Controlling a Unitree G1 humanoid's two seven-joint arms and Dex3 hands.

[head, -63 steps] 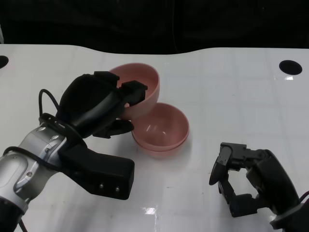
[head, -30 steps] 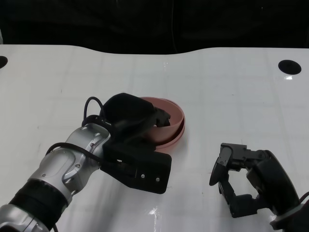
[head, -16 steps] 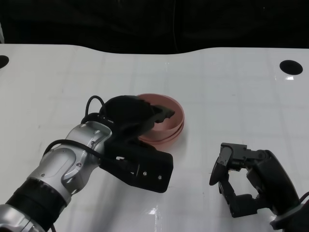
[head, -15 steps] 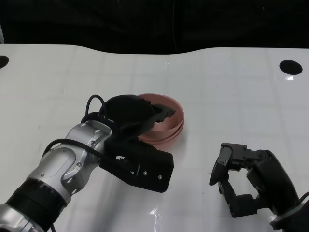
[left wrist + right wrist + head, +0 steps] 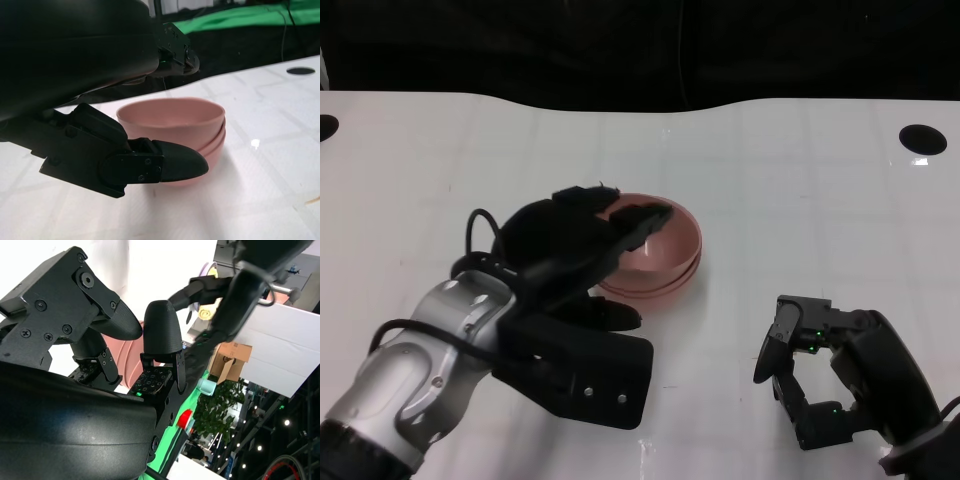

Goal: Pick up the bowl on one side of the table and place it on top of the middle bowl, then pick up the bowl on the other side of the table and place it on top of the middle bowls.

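Beside nested pink bowls (image 5: 172, 125), left hand (image 5: 575, 250) fingers apart, empty; right hand (image 5: 820, 375) closed, empty.

Head view looks down; wrist views sit low, sharing the stacked bowls (image 5: 665, 250)

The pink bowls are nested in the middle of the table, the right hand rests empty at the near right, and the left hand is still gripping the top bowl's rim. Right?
Not quite: the left hand no longer grips the top bowl. The left wrist view shows its fingers spread, clear of the rim. The pink bowls are nested and the right hand rests empty, as you said.
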